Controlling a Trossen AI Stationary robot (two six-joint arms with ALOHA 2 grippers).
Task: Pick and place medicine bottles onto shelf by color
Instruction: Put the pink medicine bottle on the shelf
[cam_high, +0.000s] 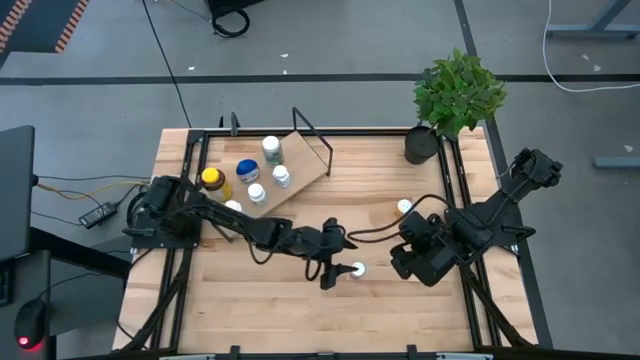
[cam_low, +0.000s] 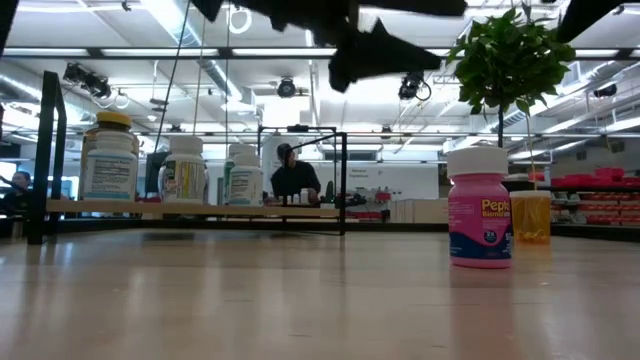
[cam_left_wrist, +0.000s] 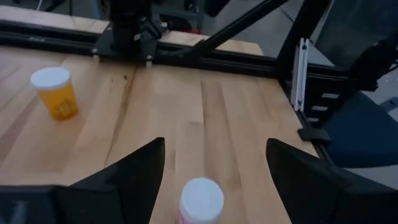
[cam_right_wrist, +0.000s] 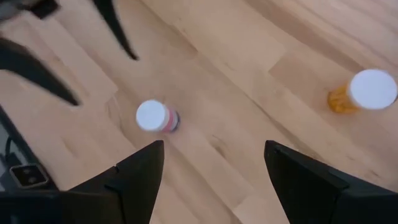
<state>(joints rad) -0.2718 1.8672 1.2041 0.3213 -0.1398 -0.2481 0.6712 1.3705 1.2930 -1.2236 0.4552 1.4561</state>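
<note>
I find the left gripper (cam_high: 338, 272) reaching to mid-table, fingers spread wide, just beside the pink bottle (cam_high: 357, 269), which stands upright on the table (cam_high: 300, 310) and is not gripped; the right gripper (cam_high: 407, 262) hangs near the right side, also spread wide and holding nothing; the orange bottle (cam_high: 404, 207) stands apart behind it; the shelf (cam_high: 300, 172) at rear left carries 6 bottles, including the yellow-capped one (cam_high: 212, 180) and the blue one (cam_high: 247, 171).

The wooden table (cam_high: 300, 300) holds a shelf (cam_high: 300, 165), a plant pot (cam_high: 421, 146), an orange bottle (cam_high: 404, 207), and a pink bottle (cam_high: 357, 269) just beside the left gripper (cam_high: 328, 280).
</note>
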